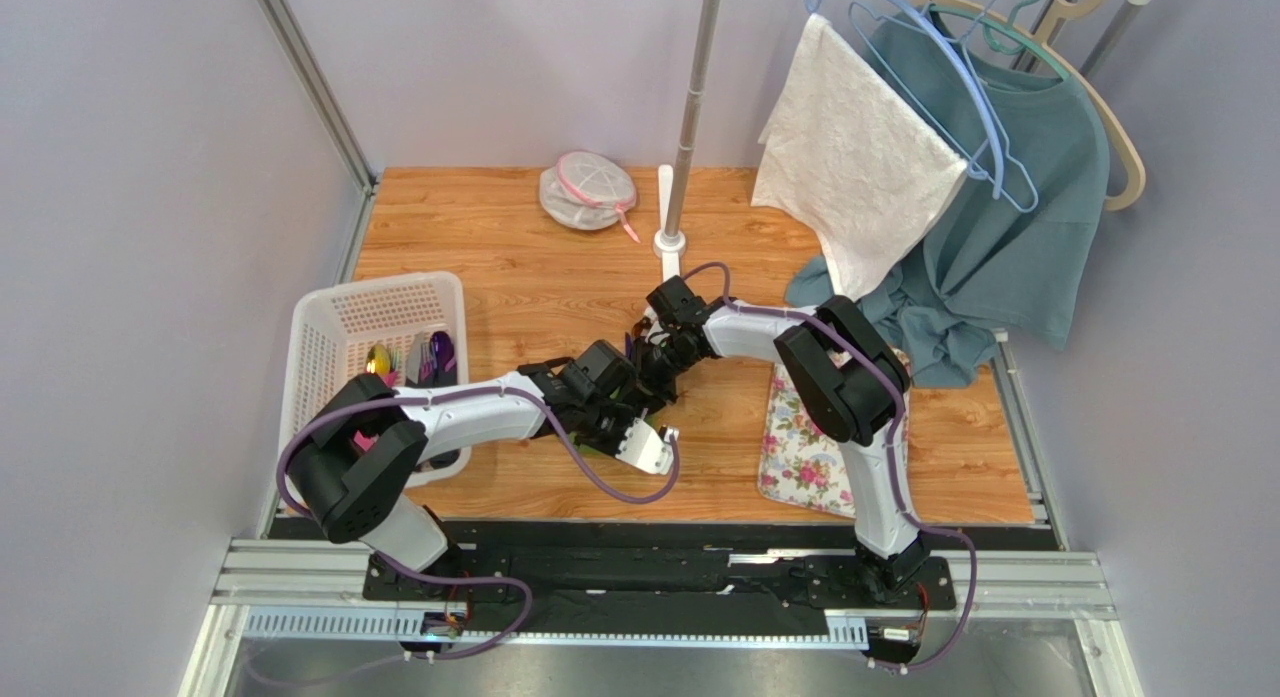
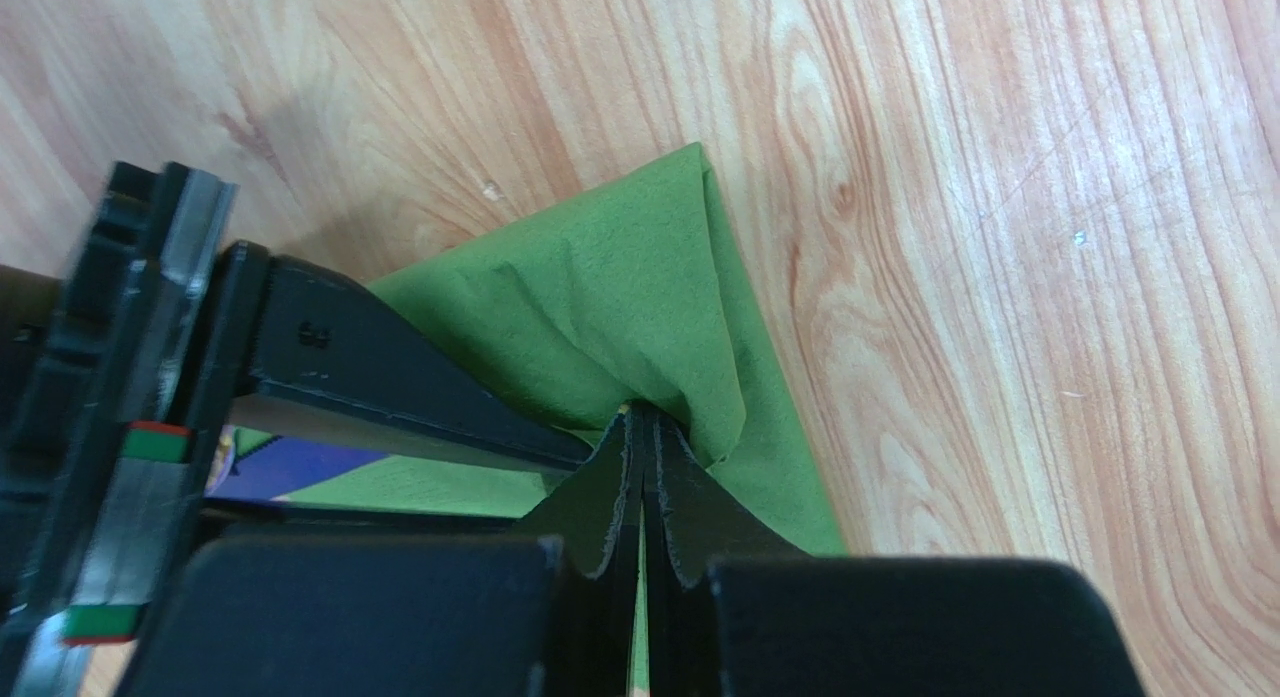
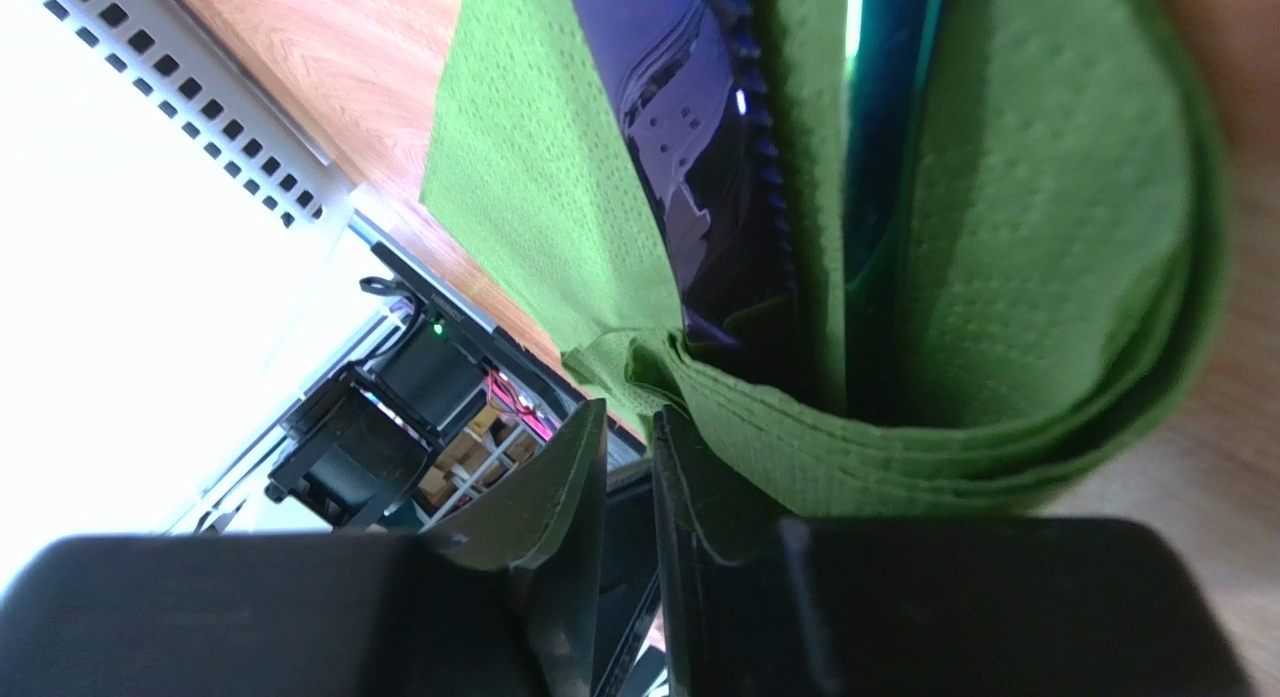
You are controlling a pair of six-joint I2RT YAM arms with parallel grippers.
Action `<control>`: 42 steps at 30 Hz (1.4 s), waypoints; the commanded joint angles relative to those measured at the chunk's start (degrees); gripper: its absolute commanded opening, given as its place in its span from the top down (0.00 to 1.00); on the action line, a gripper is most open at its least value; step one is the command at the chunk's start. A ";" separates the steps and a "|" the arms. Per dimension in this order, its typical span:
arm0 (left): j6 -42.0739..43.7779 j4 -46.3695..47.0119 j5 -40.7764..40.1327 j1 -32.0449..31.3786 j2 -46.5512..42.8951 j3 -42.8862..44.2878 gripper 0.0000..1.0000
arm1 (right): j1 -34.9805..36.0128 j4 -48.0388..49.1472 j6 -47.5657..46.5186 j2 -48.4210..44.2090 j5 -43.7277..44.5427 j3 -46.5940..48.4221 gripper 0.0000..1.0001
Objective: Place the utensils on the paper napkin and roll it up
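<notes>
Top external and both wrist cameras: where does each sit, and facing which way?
Top external: above and behind the bases, looking down on the wooden table; both arms show.
Left wrist: on the left arm, facing down at the green paper napkin; shut left gripper shows.
Right wrist: on the right arm, facing along the folded napkin; right gripper shows.
Shared: both wrist views show the napkin and a blue-purple utensil.

The wooden counter (image 1: pixel 526 262) carries a white pole stand (image 1: pixel 669 244) near its far edge. Just left of the stand lies a round white-and-pink pouch (image 1: pixel 588 190). A white slotted basket (image 1: pixel 338 330) sits well to the stand's near left. A floral mat (image 1: pixel 796 450) lies to its near right, and a teal shirt (image 1: pixel 917 345) pools on the counter to its right. A folded green napkin (image 2: pixel 631 292) rests on the wood on the stand's near side.
</notes>
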 commanded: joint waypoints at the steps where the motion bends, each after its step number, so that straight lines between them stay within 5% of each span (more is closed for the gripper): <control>1: 1.72 -1.96 0.27 -0.29 0.44 0.87 1.00 | -0.55 -2.18 -1.20 -5.09 -2.58 2.04 0.77; 20: -1.45 -3.90 1.06 -0.11 -0.36 1.83 1.00 | -4.07 -7.46 -10.17 -7.13 0.48 -2.53 0.97; 34: -4.96 -5.04 3.26 0.76 -0.97 3.59 0.98 | -2.14 -3.94 -9.47 -3.43 4.35 -0.16 0.99; 37: -8.99 -5.74 4.22 2.42 -2.64 4.47 0.96 | -1.96 -4.11 -9.73 -2.91 6.11 -0.24 0.99; 42: -28.13 -9.95 13.79 10.33 -6.06 11.31 0.92 | -2.05 -4.99 -10.52 -2.29 7.17 -0.51 1.00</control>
